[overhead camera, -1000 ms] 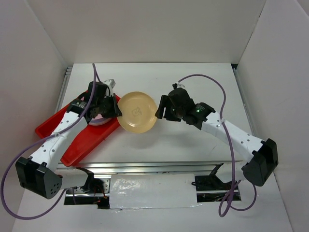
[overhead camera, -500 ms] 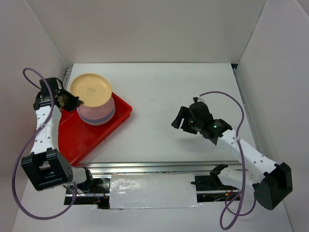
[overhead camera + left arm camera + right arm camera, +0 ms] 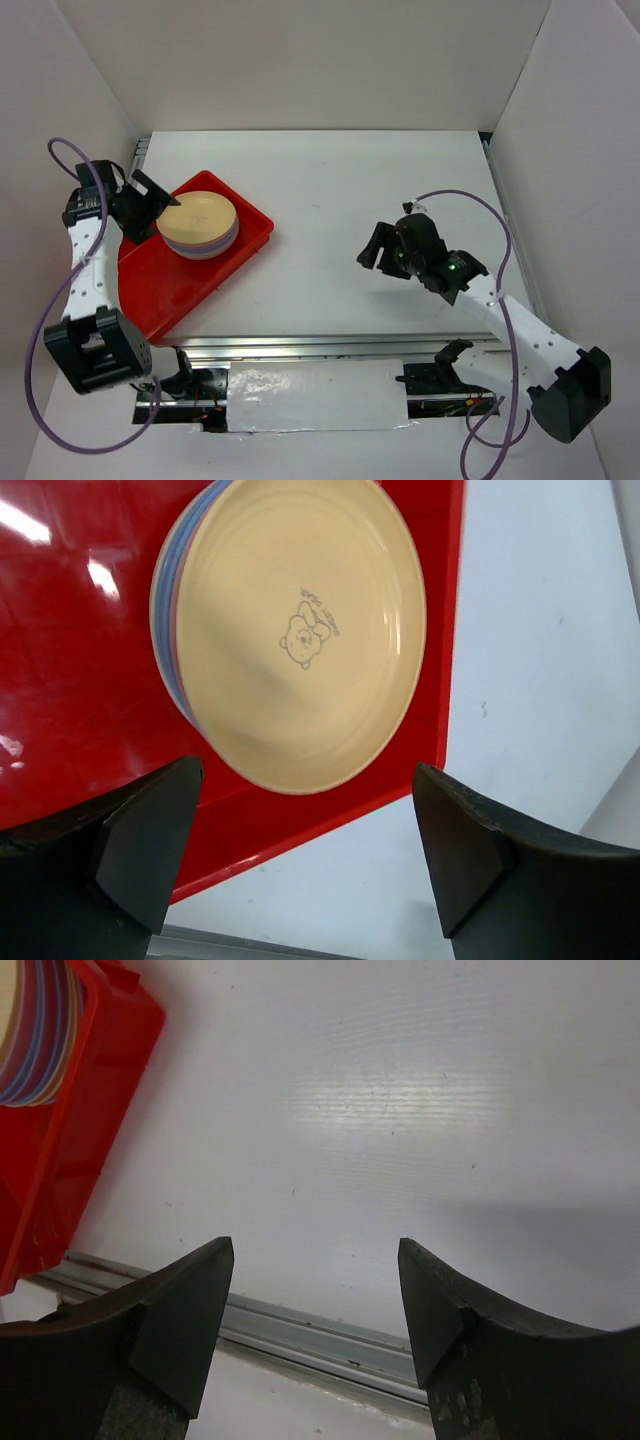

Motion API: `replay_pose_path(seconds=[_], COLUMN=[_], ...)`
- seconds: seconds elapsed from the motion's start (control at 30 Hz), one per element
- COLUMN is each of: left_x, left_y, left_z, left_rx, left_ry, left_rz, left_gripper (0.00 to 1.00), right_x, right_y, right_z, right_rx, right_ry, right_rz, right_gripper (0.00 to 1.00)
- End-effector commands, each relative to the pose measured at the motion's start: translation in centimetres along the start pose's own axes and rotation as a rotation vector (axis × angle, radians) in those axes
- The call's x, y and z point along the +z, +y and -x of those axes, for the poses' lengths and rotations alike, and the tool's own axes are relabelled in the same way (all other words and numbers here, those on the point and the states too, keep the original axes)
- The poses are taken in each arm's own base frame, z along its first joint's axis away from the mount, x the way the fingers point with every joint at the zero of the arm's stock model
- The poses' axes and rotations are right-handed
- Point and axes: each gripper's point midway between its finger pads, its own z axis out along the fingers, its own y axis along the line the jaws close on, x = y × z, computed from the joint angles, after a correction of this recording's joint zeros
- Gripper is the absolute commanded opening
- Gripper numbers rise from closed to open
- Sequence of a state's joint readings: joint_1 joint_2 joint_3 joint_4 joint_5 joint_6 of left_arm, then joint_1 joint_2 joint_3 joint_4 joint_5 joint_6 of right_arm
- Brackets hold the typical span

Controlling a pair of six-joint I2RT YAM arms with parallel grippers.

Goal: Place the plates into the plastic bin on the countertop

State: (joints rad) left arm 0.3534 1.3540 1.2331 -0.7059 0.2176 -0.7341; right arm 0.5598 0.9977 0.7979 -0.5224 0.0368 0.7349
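Cream plate [image 3: 300, 640] topped the stack [image 3: 200, 245] in the red bin [image 3: 150, 290] by the left edge of the bench [image 3: 340, 180] — left gripper [image 3: 306, 768] released, best withdrawn level; right gripper [image 3: 315, 1244] gaped empty.

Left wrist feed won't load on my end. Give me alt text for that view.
A cream plate with a small bear print tops a stack of plates in the red bin, filling most of the view. The left gripper is open and empty, its fingers at the bottom corners, with white countertop to the right.
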Motion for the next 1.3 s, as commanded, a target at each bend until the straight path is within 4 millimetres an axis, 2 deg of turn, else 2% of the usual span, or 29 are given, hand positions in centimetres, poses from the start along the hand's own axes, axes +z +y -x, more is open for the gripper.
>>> replay_pose_path(seconds=[0.0,0.03,0.07,0.1,0.13,0.17,0.2,0.23,0.27,0.3,0.37,0.4,0.43,0.5,0.57,0.6,0.7,0.8,0.93,1.03,1.17,1.27], left_x=[-7.3,-7.9,-8.3,-8.7,-9.7,-9.9,-10.2,-11.3,-11.7,-12.2,-14.6,-15.3,-17.0,-18.5,-20.5,-21.7,-22.9,-22.6,-23.6,-24.8,-25.0,-25.3], left_y=[-2.0,-2.1,-1.6,-1.1,-0.6,0.2,0.9,1.3,1.5,1.6,1.4,1.4,1.1,1.6,2.1,2.9,4.6,5.6,5.8,6.5,7.9,8.5], left_z=[0.9,0.0,-0.9,-1.7,-2.6,-3.3,-3.8,-4.8,-5.5,-6.1,-7.4,-8.0,-8.8,-10.0,-11.1,-11.7,-12.4,-12.5,-12.1,-11.7,-11.4,-11.2], left_rx=[0.194,0.270,0.303,0.335,0.371,0.406,0.417,0.437,0.450,0.464,0.509,0.524,0.543,0.561,0.574,0.572,0.535,0.502,0.464,0.426,0.372,0.338], left_ry=[-0.169,-0.174,-0.171,-0.165,-0.172,-0.164,-0.162,-0.164,-0.163,-0.170,-0.215,-0.220,-0.261,-0.276,-0.337,-0.372,-0.422,-0.454,-0.497,-0.539,-0.569,-0.591], left_rz=[-0.055,-0.062,-0.055,-0.045,-0.029,-0.007,0.018,0.025,0.014,0.000,-0.065,-0.091,-0.150,-0.197,-0.262,-0.278,-0.271,-0.257,-0.249,-0.221,-0.169,-0.149], left_gripper=[0.99,0.99,0.99,0.99,0.99,0.99,0.99,0.99,0.99,0.99,0.99,0.99,0.99,0.99,0.99,0.99,0.99,0.99,0.99,0.99,0.99,0.99], right_x=[-4.4,-5.2,-6.5,-8.0,-8.9,-10.4,-11.7,-12.7,-14.1,-15.3,-17.6,-18.3,-19.3,-20.3,-21.8,-22.3,-24.6,-27.3,-30.7,-32.5,-34.5,-35.0], right_y=[1.8,1.7,0.6,0.6,0.5,0.9,0.0,-0.2,0.6,-0.1,-0.6,-0.8,-1.0,-2.4,-3.6,-4.0,-5.4,-6.7,-6.7,-7.2,-7.0,-6.9], right_z=[2.9,3.2,4.1,4.7,4.7,5.6,5.7,5.8,6.2,6.3,6.6,6.7,7.1,6.8,6.8,6.7,7.0,7.3,6.3,5.2,3.4,2.8], right_rx=[-0.047,-0.052,-0.056,-0.055,-0.069,-0.064,-0.067,-0.068,-0.075,-0.075,-0.080,-0.085,-0.084,-0.105,-0.113,-0.117,-0.133,-0.173,-0.200,-0.192,-0.206,-0.211], right_ry=[-0.148,-0.175,-0.230,-0.272,-0.288,-0.323,-0.342,-0.355,-0.370,-0.386,-0.406,-0.412,-0.422,-0.418,-0.421,-0.423,-0.450,-0.500,-0.559,-0.582,-0.634,-0.660], right_rz=[0.035,0.020,-0.047,-0.043,-0.052,-0.046,-0.080,-0.081,-0.048,-0.061,-0.063,-0.068,-0.064,-0.101,-0.116,-0.119,-0.110,-0.102,0.055,0.087,0.159,0.164], right_gripper=[0.75,0.76,0.76,0.78,1.00,1.00,1.00,1.00,1.00,1.00,1.00,1.00,1.00,1.00,1.00,1.00,1.00,1.00,1.00,1.00,1.00,1.00])
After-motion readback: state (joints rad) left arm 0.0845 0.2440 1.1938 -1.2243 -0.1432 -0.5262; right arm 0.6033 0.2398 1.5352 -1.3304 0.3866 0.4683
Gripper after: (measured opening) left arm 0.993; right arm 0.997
